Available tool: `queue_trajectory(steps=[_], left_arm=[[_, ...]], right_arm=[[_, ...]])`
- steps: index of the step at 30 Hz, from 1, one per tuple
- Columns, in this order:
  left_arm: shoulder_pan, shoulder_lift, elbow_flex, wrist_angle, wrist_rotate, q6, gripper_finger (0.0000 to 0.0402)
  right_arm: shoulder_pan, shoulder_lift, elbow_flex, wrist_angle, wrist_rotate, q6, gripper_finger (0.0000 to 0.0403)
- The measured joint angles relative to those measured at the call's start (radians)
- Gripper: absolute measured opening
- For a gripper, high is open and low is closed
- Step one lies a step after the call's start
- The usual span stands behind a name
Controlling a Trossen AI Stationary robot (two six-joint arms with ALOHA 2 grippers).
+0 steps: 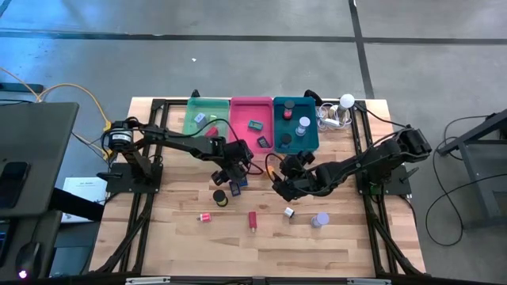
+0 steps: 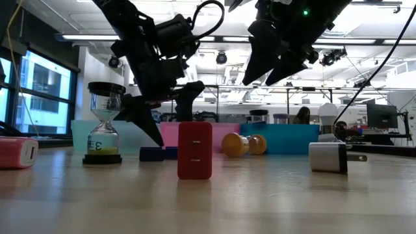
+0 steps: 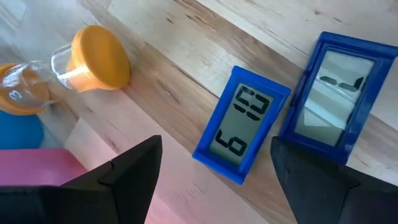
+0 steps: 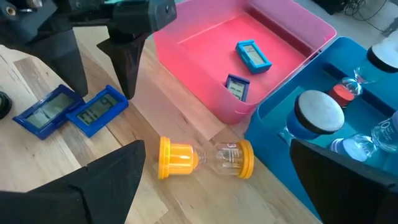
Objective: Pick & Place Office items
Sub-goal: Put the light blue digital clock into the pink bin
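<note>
Left gripper [image 3: 214, 171] hangs with its fingers spread wide over two blue digital clocks [image 3: 242, 124] lying side by side on the wooden table [image 1: 261, 245], holding nothing. My right gripper [image 4: 214, 186] is also spread and empty, above an orange-capped sand timer [image 4: 205, 158] lying on its side just beside the pink tray [image 4: 205, 102].

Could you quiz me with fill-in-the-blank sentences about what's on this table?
1. Two small blue digital clocks already lie inside the ____ plastic tray.
2. The orange-capped sand timer lies on its ____ on the wooden table.
3. The left gripper hovers, jaws ____, over a blue-framed clock.

Answers: pink; side; open
</note>
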Motion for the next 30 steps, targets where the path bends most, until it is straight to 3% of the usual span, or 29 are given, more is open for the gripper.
queue_trajectory(steps=[18,25,30], left_arm=[[-0.003,0.001,0.000,-0.001,-0.025,0.001,0.0294],[-0.006,0.064,0.003,0.021,-0.066,0.028,0.0293],[-0.015,0.068,0.004,0.029,-0.080,0.046,0.0275]], right_arm=[[0.000,0.000,0.000,0.012,-0.003,-0.003,0.0389],[0.000,0.000,0.000,0.018,-0.005,-0.003,0.0389],[0.000,0.000,0.000,0.020,-0.004,-0.003,0.0389]])
